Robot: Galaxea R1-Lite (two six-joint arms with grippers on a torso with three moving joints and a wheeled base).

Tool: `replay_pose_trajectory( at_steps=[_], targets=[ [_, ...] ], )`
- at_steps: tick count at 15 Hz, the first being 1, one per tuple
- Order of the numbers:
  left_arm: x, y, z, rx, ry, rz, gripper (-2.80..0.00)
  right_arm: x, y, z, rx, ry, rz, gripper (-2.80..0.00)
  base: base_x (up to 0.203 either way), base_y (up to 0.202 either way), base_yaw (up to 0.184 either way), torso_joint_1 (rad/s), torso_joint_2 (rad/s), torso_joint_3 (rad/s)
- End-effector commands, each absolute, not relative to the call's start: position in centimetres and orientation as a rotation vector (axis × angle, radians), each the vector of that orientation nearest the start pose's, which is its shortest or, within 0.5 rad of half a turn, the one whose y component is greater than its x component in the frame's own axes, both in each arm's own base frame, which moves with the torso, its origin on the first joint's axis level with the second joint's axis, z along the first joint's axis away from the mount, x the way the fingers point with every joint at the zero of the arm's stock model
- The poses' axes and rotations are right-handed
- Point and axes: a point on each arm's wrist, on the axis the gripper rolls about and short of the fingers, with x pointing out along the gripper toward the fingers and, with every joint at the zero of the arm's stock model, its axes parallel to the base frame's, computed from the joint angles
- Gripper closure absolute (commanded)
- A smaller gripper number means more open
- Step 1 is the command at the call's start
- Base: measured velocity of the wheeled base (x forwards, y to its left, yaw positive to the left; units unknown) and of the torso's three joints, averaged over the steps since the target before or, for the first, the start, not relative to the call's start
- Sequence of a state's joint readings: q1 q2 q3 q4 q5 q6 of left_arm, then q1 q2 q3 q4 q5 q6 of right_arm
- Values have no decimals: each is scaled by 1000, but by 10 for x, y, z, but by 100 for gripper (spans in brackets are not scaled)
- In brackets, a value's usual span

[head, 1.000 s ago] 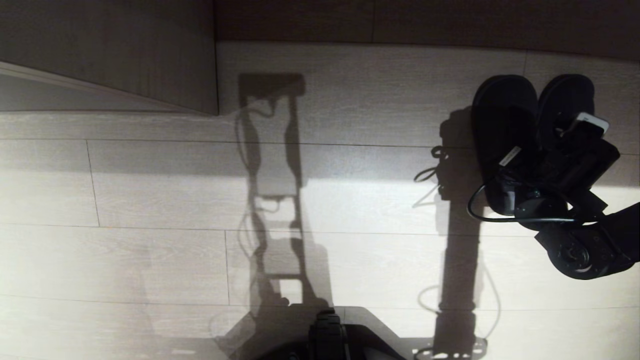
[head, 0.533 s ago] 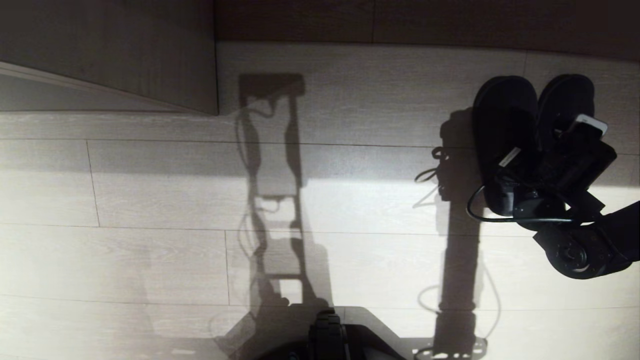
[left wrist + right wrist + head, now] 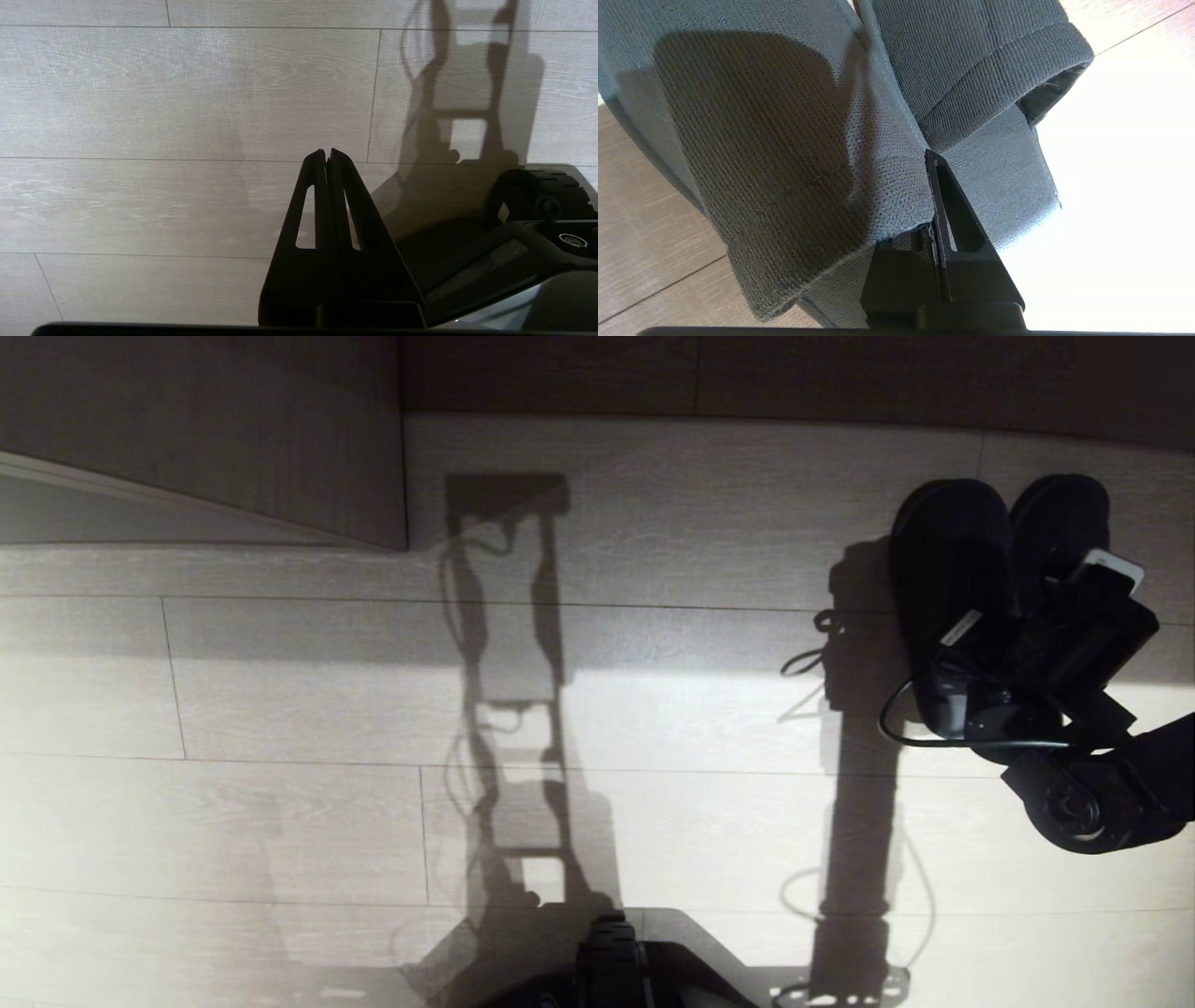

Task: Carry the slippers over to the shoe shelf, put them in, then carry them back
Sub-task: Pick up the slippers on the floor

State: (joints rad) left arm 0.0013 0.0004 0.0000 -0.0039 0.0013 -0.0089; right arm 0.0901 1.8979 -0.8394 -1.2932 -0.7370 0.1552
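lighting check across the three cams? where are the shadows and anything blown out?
Head view: hard low light, the slippers and right claw read as near-black silhouettes, and long robot shadows run across the plank floor. Left wrist view: evenly lit floor, left claw backlit black, base shadow beside it. Right wrist view: slipper weave sharp, but the sunlit floor beside it is blown out white.

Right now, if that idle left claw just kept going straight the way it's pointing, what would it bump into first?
Most likely the floor. The left gripper, shut and empty, points down at bare planks in its wrist view, with nothing in between, though how far off is unclear.
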Motion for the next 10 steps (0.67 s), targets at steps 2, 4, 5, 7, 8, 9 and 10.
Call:
replay_pose_trajectory(
  at_steps=[2, 4, 5, 7, 8, 9, 10],
  targets=[
    [-23, 0, 76, -9, -5, 3, 0, 343, 10, 190, 247, -275, -646, 0, 0, 0, 0, 0, 0, 0],
    [-23, 0, 76, -9, -5, 3, 0, 343, 8, 190, 246, -274, -646, 0, 0, 0, 0, 0, 0, 0],
    [-23, 0, 76, -9, -5, 3, 0, 344, 8, 189, 244, -271, -648, 0, 0, 0, 0, 0, 0, 0],
    [-23, 0, 76, -9, -5, 3, 0, 344, 8, 189, 244, -270, -648, 0, 0, 0, 0, 0, 0, 0],
    [-23, 0, 76, -9, -5, 3, 0, 344, 8, 188, 243, -268, -648, 0, 0, 0, 0, 0, 0, 0],
    [-23, 0, 76, -9, -5, 3, 0, 343, 8, 188, 243, -268, -648, 0, 0, 0, 0, 0, 0, 0],
    [-23, 0, 76, -9, -5, 3, 0, 343, 8, 188, 243, -268, -648, 0, 0, 0, 0, 0, 0, 0]
  ],
)
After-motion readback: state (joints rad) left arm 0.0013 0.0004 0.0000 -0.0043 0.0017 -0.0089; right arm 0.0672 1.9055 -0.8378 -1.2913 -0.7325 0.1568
